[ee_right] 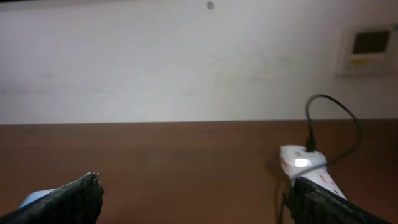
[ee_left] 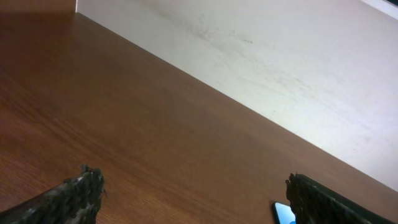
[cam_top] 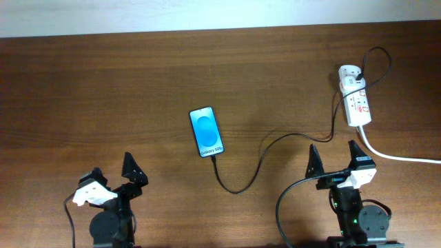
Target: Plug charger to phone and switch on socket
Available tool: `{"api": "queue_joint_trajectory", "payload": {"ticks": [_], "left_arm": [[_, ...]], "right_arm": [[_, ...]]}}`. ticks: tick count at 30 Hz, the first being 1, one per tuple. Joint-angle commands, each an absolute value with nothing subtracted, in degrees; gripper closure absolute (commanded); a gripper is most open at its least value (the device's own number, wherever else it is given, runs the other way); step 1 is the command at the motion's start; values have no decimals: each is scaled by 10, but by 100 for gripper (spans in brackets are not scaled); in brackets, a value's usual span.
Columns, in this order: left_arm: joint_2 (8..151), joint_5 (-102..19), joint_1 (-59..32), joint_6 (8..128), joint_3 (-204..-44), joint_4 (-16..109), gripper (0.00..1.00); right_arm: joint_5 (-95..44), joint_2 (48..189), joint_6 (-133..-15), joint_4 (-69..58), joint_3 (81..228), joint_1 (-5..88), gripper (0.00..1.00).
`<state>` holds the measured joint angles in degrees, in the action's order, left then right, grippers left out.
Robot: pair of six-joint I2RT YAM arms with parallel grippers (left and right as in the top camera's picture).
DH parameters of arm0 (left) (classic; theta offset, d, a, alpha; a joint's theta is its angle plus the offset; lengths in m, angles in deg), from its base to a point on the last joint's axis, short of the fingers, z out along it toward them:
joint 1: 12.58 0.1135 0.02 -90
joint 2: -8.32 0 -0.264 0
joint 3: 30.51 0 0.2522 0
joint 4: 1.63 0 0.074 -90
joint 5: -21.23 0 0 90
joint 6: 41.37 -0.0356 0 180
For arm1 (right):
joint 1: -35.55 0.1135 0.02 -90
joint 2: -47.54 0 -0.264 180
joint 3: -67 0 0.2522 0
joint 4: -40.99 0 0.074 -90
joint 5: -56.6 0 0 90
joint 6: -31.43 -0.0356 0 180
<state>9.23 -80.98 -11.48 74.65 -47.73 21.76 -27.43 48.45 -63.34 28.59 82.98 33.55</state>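
Wooden table [cam_top: 103, 89] — phone [cam_top: 206, 131] well ahead, between both hands; each spread wide, empty.

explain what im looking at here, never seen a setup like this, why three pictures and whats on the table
These are two robot arms at a wooden table, seen by three cameras. One picture looks straight down from above. The other two come from small cameras on each wrist, so the dark shapes at their bottom corners are that arm's own fingers.

From above, the left gripper and right gripper sit at the near edge, both open and holding nothing.

On the table lie a phone with a blue screen, a thin black charger cable running from the phone's lower end to a white socket strip at the far right.
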Motion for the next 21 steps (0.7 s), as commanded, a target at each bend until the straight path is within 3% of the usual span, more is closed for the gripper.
{"api": "queue_joint_trajectory", "payload": {"ticks": [1, 21], "left_arm": [[90, -810, -117, 751, -473, 217, 1], [90, -810, -117, 751, -473, 217, 1]], "right_arm": [[-309, 478, -639, 264, 811, 341, 2], [-311, 478, -635, 229, 811, 359, 2]]}}
